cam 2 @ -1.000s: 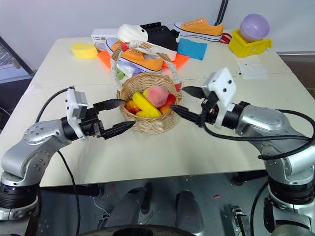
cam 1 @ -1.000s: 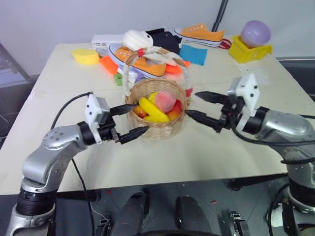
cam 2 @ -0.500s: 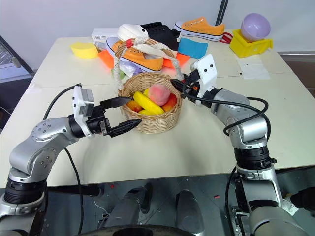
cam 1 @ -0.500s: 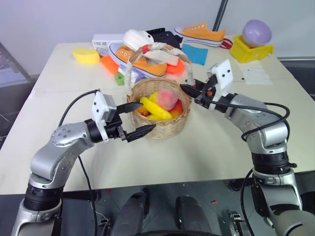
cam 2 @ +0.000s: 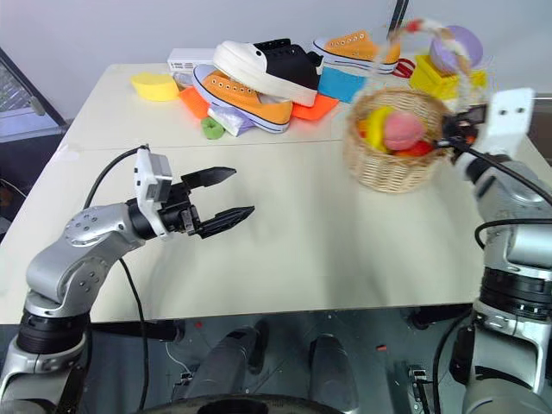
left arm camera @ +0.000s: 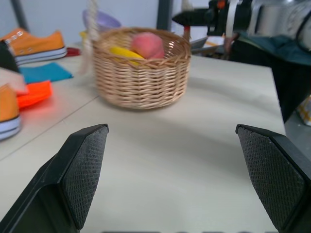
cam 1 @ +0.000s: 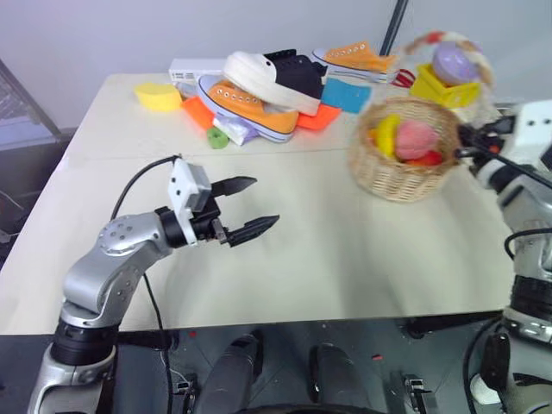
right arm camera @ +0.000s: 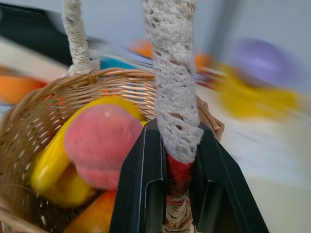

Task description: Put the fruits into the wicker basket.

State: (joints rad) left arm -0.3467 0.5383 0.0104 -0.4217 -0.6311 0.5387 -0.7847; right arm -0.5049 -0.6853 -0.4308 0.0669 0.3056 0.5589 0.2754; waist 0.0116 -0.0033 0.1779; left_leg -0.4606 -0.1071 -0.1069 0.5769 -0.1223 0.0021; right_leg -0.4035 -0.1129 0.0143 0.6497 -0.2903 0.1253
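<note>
Several fruits (cam 2: 392, 129) already lie in the wicker basket (cam 2: 398, 142) near the desk's (cam 2: 328, 250) right edge; right gripper (right arm camera: 177, 187) jaws clamp its handle, left gripper (cam 2: 220, 194) jaws gape empty.

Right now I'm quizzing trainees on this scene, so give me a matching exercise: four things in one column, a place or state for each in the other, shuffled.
Things:
1. peach
2. right gripper
3. left gripper
4. purple bowl

Places or states:
A. open over bare table
B. in the basket
C. shut on the basket's handle
D. behind the basket

Pairs: 1-B, 2-C, 3-A, 4-D
</note>
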